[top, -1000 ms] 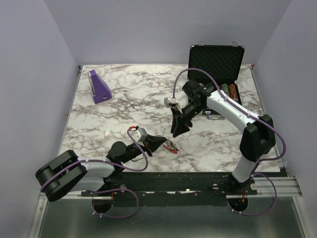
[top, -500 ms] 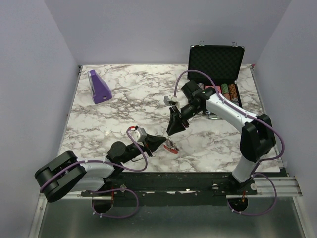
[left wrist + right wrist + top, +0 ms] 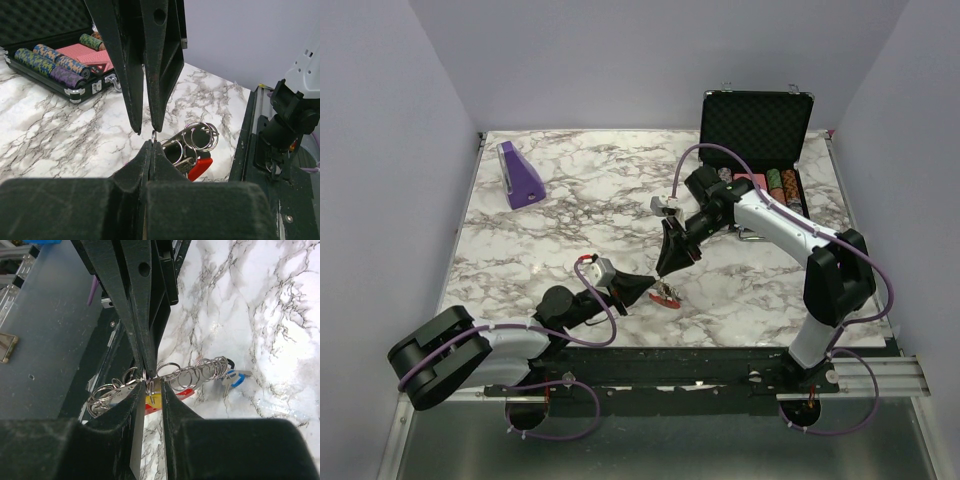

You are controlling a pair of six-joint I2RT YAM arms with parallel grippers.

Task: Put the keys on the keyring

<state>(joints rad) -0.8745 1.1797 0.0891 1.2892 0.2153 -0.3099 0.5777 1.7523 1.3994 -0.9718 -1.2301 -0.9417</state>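
Observation:
The keyring (image 3: pixel 667 295) is held up in the air near the table's front edge, a bunch of thin metal rings (image 3: pixel 197 135) with a red curved piece (image 3: pixel 201 167). My left gripper (image 3: pixel 648 291) is shut on one thin ring (image 3: pixel 153 135) of it. From above, my right gripper (image 3: pixel 663 270) points down at that same ring, jaws a narrow gap apart. In the right wrist view a yellow-headed key (image 3: pixel 154 399) shows in the gap between my right fingers (image 3: pixel 135 405). A blue-headed key (image 3: pixel 233 379) hangs at the far end of the ring row.
A black case (image 3: pixel 757 125) stands open at the back right with rows of poker chips (image 3: pixel 780 183). A purple wedge (image 3: pixel 520 175) sits at the back left. The table's front edge and black rail (image 3: pixel 260 150) lie below the bunch.
My right gripper has come slightly to the left, and its jaws have narrowed. The left gripper has stayed shut on the ring.

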